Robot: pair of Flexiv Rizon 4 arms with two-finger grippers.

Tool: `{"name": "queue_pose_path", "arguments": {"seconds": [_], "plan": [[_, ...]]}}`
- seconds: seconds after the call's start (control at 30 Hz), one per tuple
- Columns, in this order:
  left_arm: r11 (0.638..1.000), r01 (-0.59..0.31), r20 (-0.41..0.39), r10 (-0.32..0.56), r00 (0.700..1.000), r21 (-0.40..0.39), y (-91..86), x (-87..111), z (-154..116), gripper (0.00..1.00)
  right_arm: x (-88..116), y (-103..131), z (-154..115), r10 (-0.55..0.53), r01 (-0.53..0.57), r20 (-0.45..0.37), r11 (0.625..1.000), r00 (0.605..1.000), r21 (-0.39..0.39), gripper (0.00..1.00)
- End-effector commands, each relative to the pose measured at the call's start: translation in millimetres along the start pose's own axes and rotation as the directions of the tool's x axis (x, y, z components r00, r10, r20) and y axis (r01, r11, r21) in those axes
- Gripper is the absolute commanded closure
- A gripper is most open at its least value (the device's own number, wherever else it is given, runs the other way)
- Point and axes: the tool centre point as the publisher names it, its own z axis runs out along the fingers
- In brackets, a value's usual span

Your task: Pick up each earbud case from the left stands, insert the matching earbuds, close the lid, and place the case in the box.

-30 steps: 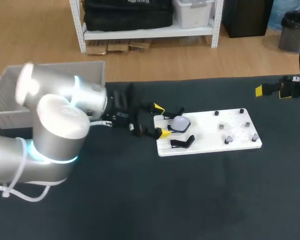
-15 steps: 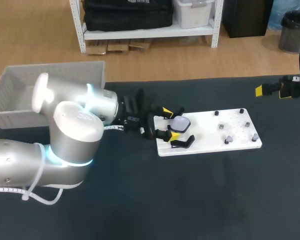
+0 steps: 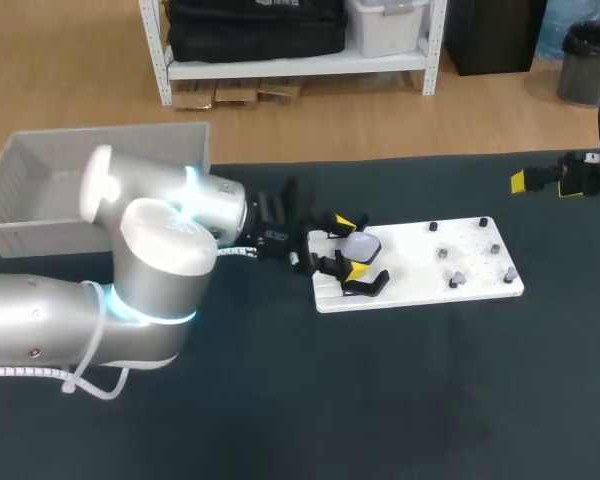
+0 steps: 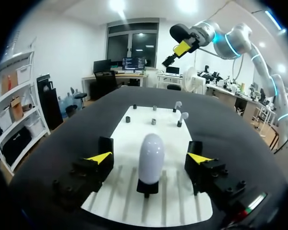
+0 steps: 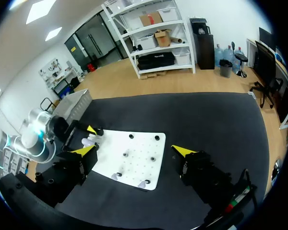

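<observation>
Earbud case (image 3: pixel 361 246) sits at the left end of the white board (image 3: pixel 430 275), between the left gripper's (image 3: pixel 351 246) fingers. Left wrist view: the fingers stand wide, flanking the case on its black stand (image 4: pixel 148 188) without touching it. Right wrist view: the right gripper (image 5: pixel 134 150) is spread wide, the board ahead of it.

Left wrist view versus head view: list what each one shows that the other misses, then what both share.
Only the left wrist view: clear gaps between the earbud case and each finger of the left gripper, and the stand under the case. Only the head view: the box. Both: the white board, the case between open fingers, and the right gripper away from the board.
</observation>
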Motion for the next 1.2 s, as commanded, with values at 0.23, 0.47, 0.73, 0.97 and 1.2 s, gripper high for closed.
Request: {"name": "queue_pose_path", "arguments": {"seconds": [0.23,0.47,0.73,0.97,1.2], "plan": [[1.0,0.004,0.016,-0.004,1.0,-0.002,3.5,4.4,3.3,0.2,0.0,0.0,0.0,0.0,0.0,0.0,1.0,1.0,0.0,0.0],[1.0,0.01,0.022,-0.01,1.0,0.0,3.9,5.6,2.7,0.34,0.0,0.0,0.0,0.0,0.0,0.0,1.0,1.0,0.0,0.0],[1.0,0.011,0.023,-0.011,1.0,0.007,3.1,7.2,3.6,0.62,0.0,0.0,0.0,0.0,0.0,0.0,1.0,1.0,0.0,0.0],[1.0,0.006,0.025,-0.006,1.0,0.011,2.5,6.5,4.0,0.78,0.0,0.0,0.0,0.0,0.0,0.0,1.0,1.0,0.0,0.0],[1.0,-0.005,0.021,0.005,1.0,0.02,-1.1,5.5,1.6,1.0,0.0,0.0,0.0,0.0,0.0,0.0,1.0,1.0,0.0,0.0]]}}
